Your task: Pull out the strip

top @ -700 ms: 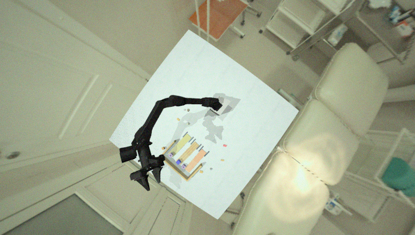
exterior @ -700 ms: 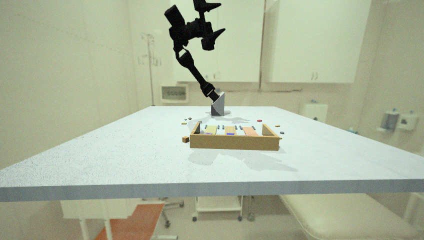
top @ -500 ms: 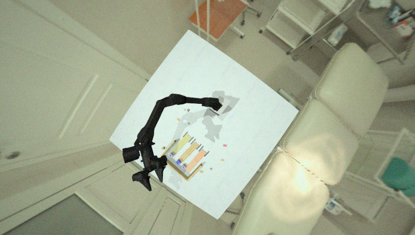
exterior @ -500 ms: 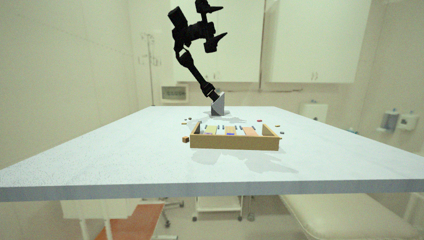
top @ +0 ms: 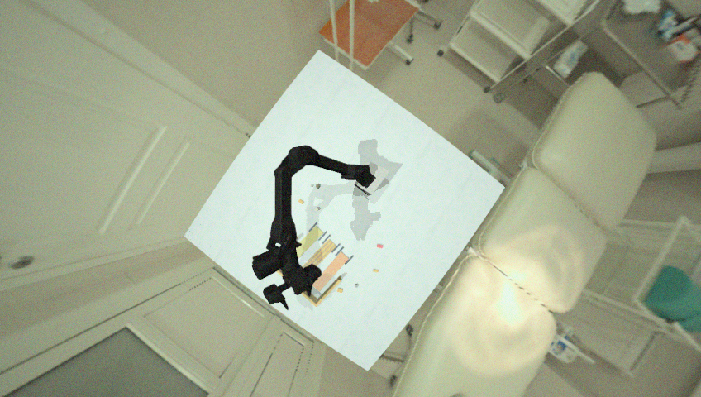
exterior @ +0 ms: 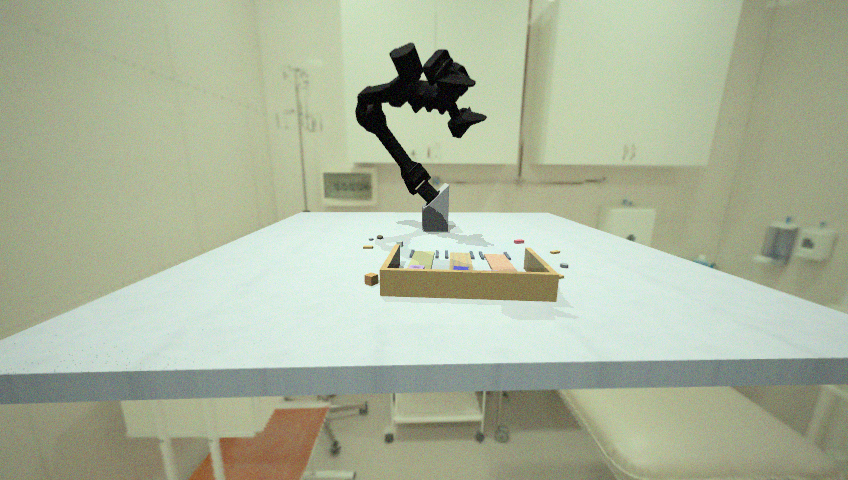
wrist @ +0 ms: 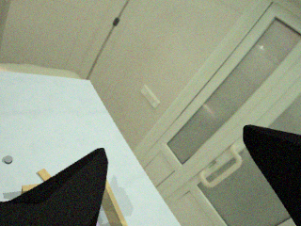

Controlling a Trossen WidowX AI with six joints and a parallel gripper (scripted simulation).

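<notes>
A yellow-green strip (top: 308,241) (exterior: 423,259), a striped wood-coloured strip (exterior: 461,259) and a salmon strip (top: 331,270) (exterior: 499,262) lie side by side. A purple cube (exterior: 415,267) shows at the near end of the yellow-green strip. A blue cube (exterior: 461,268) shows at the near end of the wood-coloured strip. Both are mostly hidden by the front wall, and no label is readable. No cube is visible on the salmon strip. My gripper (exterior: 479,99) (wrist: 176,145) is open and empty, high above the table. The arm hides part of the strips in the top view.
A low wooden wall (exterior: 470,285) (wrist: 113,207) encloses the strips' near ends and sides. Small dark guides (exterior: 437,253) stand by their far ends. A brown cube (exterior: 371,278) sits outside the wall. A red block (top: 379,246) (exterior: 518,241) and several small pieces lie around.
</notes>
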